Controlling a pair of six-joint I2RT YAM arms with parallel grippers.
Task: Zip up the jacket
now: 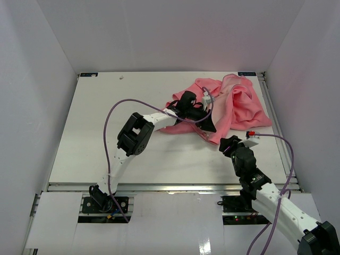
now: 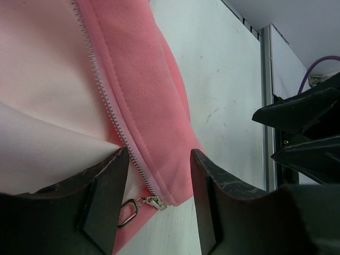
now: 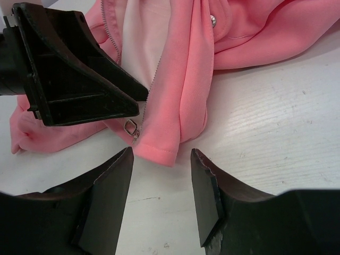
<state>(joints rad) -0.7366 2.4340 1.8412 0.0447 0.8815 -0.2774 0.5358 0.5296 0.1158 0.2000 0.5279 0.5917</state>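
The salmon-pink jacket (image 1: 241,103) lies crumpled at the back right of the table, front open, paler lining showing. In the left wrist view its zipper teeth (image 2: 109,106) run down to a metal slider (image 2: 154,201) with a ring pull (image 2: 127,212) at the bottom hem corner. My left gripper (image 2: 159,196) is open, its fingers either side of that slider and hem. It also shows in the top view (image 1: 207,123). My right gripper (image 3: 162,196) is open and empty just in front of the hem corner (image 3: 159,149), over bare table. The slider (image 3: 131,127) shows there too.
The white table (image 1: 133,133) is walled on three sides. A metal rail (image 2: 267,106) runs along its right edge. The left gripper's black fingers (image 3: 69,74) fill the upper left of the right wrist view, close to my right gripper (image 1: 226,142). Purple cables (image 1: 114,114) loop over both arms.
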